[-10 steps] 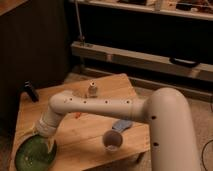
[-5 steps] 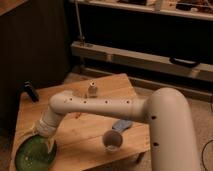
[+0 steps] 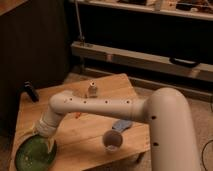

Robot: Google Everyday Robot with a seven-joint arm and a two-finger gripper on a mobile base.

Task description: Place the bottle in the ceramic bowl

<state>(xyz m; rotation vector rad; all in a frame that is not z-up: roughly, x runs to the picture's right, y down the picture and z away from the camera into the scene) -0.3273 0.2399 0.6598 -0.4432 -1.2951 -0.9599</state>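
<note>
The bottle (image 3: 92,90), small, pale and upright with a light cap, stands on the far middle of the wooden table (image 3: 85,135). The ceramic bowl (image 3: 31,154), wide, shallow and glossy green, sits at the table's near left corner. My white arm reaches from the right across the table, passing just in front of the bottle. My gripper (image 3: 44,134) hangs at the bowl's upper right rim, far from the bottle. The gripper hides part of the bowl's rim.
A small white cup (image 3: 112,141) stands near the table's front edge, with a blue flat object (image 3: 122,125) just behind it. A black object (image 3: 30,92) stands at the far left corner. A bit of an orange stick (image 3: 77,115) shows below the arm. Dark shelving stands behind the table.
</note>
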